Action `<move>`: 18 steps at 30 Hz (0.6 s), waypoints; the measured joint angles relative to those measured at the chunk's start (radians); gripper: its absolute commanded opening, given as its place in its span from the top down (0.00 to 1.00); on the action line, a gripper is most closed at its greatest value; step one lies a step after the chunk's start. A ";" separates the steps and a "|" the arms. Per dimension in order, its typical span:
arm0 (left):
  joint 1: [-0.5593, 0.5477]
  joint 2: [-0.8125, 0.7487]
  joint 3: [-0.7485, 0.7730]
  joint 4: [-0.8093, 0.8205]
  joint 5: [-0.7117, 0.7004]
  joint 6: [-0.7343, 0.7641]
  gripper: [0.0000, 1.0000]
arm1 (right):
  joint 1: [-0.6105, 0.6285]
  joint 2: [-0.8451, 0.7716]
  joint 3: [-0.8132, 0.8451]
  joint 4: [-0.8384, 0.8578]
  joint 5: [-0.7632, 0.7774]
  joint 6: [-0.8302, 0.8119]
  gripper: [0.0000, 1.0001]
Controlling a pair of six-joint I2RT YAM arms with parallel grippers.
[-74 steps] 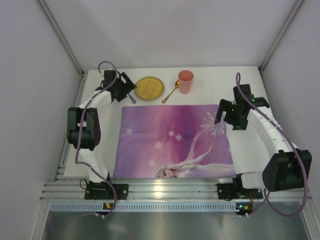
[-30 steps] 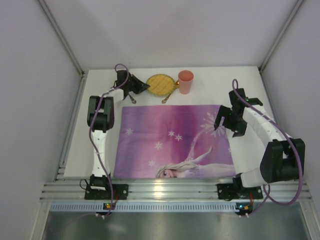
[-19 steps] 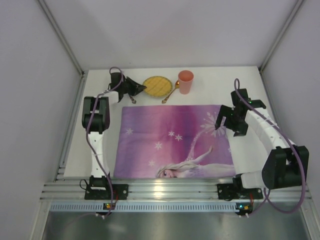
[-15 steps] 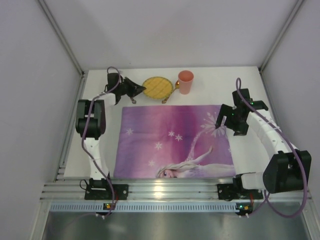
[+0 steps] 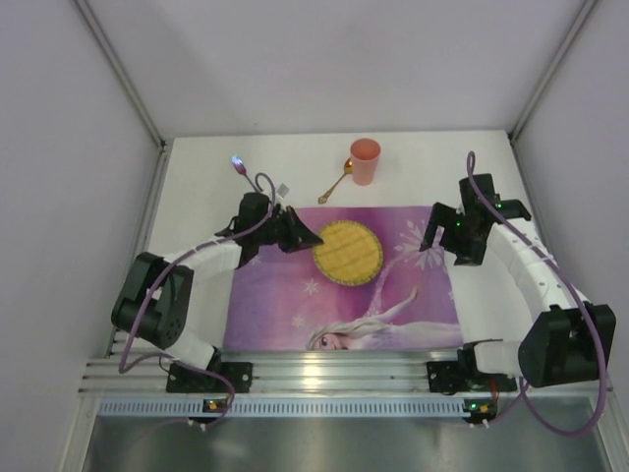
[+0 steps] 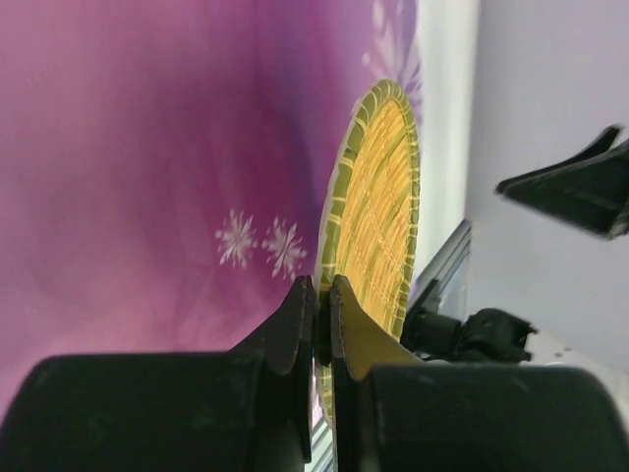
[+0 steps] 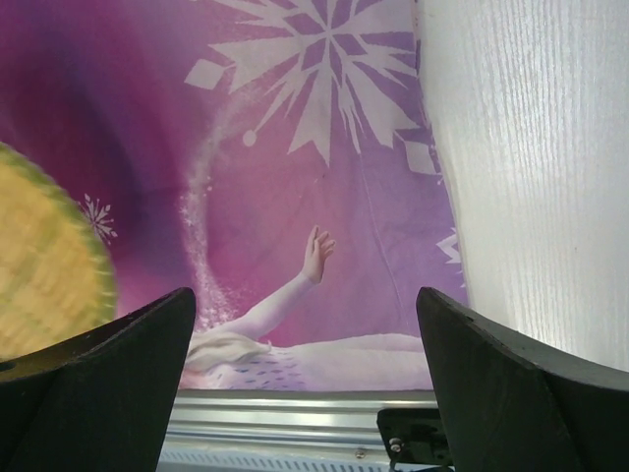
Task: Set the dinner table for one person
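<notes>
Over placemat | left end effector pinches plate | mat contact unclear

Robotics lab test cell. Plain white panels box in a white tabletop. A slotted aluminium rail fronts it.

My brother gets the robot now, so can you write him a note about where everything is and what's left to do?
The left gripper is shut on the rim of the yellow plate, holding it over the middle of the princess placemat; I can't tell if the plate is touching down.
The right gripper is open and empty, above the placemat's right edge.
The pink cup and gold spoon lie on the dinner table behind the placemat.
Done: placemat laid out, plate over it.
Left: release the plate, then bring the cup and spoon beside it.
</notes>
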 measured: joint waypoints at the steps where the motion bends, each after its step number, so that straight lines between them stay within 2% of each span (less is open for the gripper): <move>1: -0.024 -0.016 -0.035 -0.008 -0.019 0.008 1.00 | 0.000 -0.006 0.000 0.000 -0.005 0.000 0.05; 5: -0.090 -0.066 -0.142 -0.038 -0.069 0.019 1.00 | 0.000 -0.027 0.001 -0.001 -0.016 0.000 0.05; 9: -0.090 -0.080 -0.164 -0.066 -0.130 0.045 1.00 | 0.000 -0.030 0.030 -0.005 -0.027 0.000 0.05; 10: -0.089 -0.083 -0.169 -0.068 -0.147 0.051 0.96 | 0.000 -0.026 0.049 -0.008 -0.032 0.000 0.05; 13: -0.089 -0.085 -0.185 -0.086 -0.181 0.073 0.65 | 0.000 0.015 0.151 -0.008 -0.064 0.000 0.04; 14: -0.089 -0.085 -0.188 -0.097 -0.187 0.083 0.46 | 0.000 0.039 0.193 -0.001 -0.082 0.000 0.04; 15: -0.089 -0.085 -0.191 -0.108 -0.197 0.093 0.39 | 0.000 0.065 0.233 0.008 -0.100 0.000 0.04; 16: -0.089 -0.087 -0.192 -0.120 -0.203 0.099 0.26 | 0.000 0.102 0.288 0.021 -0.120 0.001 0.04; 17: -0.089 -0.091 -0.193 -0.131 -0.211 0.106 0.03 | 0.000 0.147 0.350 0.034 -0.138 0.003 0.04; 18: -0.089 -0.099 -0.194 -0.140 -0.218 0.115 0.02 | 0.000 0.192 0.407 0.042 -0.151 0.007 0.04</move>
